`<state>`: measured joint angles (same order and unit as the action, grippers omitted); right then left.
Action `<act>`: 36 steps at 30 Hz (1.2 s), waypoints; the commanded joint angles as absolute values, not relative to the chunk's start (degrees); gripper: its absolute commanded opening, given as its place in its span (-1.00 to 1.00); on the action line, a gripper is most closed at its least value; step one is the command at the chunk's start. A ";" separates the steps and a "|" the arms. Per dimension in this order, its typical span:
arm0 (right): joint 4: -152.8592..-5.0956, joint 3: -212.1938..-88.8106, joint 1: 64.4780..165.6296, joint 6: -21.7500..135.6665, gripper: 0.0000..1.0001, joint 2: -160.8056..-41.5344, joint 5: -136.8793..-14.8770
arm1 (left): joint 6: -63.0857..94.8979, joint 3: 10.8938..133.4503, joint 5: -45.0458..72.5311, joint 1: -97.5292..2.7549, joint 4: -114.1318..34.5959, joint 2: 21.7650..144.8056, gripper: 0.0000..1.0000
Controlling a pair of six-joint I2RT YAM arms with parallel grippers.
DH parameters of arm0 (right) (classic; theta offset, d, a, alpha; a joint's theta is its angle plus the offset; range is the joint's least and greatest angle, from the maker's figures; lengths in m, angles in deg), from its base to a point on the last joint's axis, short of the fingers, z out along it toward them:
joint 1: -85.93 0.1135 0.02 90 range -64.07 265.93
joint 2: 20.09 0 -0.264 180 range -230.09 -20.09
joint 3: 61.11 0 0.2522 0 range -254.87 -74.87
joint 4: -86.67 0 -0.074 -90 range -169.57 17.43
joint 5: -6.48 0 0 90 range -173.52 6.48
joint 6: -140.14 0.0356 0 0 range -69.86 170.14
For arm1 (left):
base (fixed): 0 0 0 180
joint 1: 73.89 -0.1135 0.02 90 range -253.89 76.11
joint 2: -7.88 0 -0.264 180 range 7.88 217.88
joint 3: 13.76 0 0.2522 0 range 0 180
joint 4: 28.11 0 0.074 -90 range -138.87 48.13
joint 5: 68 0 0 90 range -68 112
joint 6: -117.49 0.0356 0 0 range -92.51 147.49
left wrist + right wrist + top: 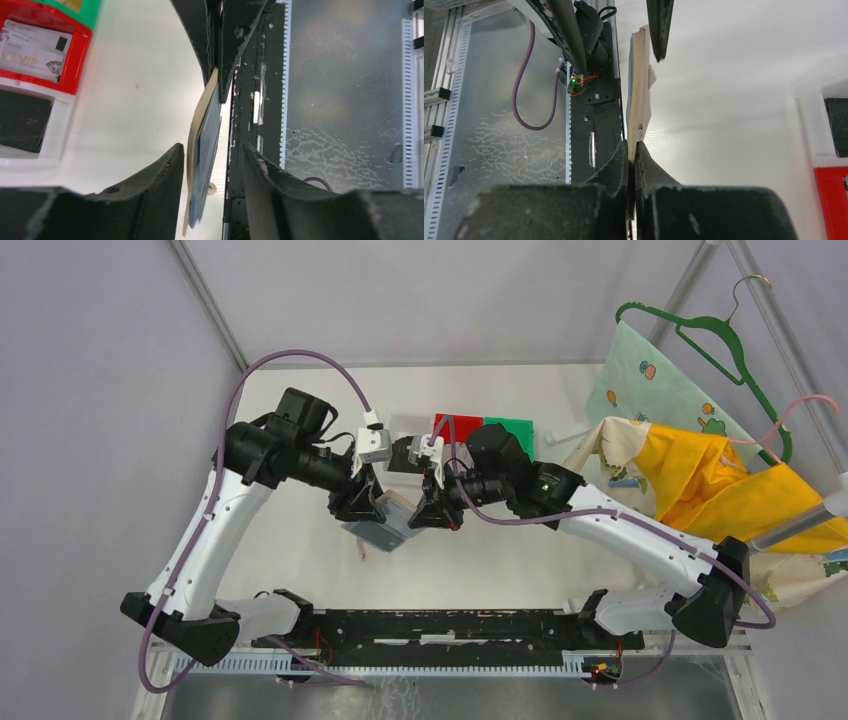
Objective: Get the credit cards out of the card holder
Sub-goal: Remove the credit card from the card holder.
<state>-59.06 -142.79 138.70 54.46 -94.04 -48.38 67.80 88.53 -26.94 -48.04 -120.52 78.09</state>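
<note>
The tan card holder (pixel 385 530) hangs edge-on above the table between both grippers. My right gripper (pixel 632 147) is shut on one end of the card holder (pixel 638 75). In the left wrist view the card holder (pixel 207 130) shows its blue-grey inner face, and my left gripper (pixel 212 150) stands open around it, with a clear gap on the right side. From above, the left gripper (pixel 368 512) and right gripper (pixel 432 515) face each other. Two pale credit cards (pixel 35 50) lie in the red bin (pixel 80 60).
A white bin (pixel 60 145) holding a black card (pixel 22 120) sits beside the red bin, with a green bin (pixel 510 430) beyond. Yellow cloth (pixel 700 470) and a green hanger (pixel 720 340) hang at the right. A black rail (pixel 440 625) runs along the near edge.
</note>
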 commanded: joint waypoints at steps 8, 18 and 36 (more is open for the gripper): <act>-61.49 -150.15 140.07 51.46 -1.00 -95.74 -47.40 | 69.40 89.45 -34.79 -47.99 -123.71 79.82 -0.53; -87.39 -135.01 139.05 66.58 0.18 -88.56 -53.96 | 65.17 92.29 -36.64 -48.13 -120.96 81.75 -0.96; -162.93 -105.68 135.16 105.44 0.10 -89.21 -60.09 | 29.96 87.14 -40.73 -48.11 -88.87 72.49 -0.96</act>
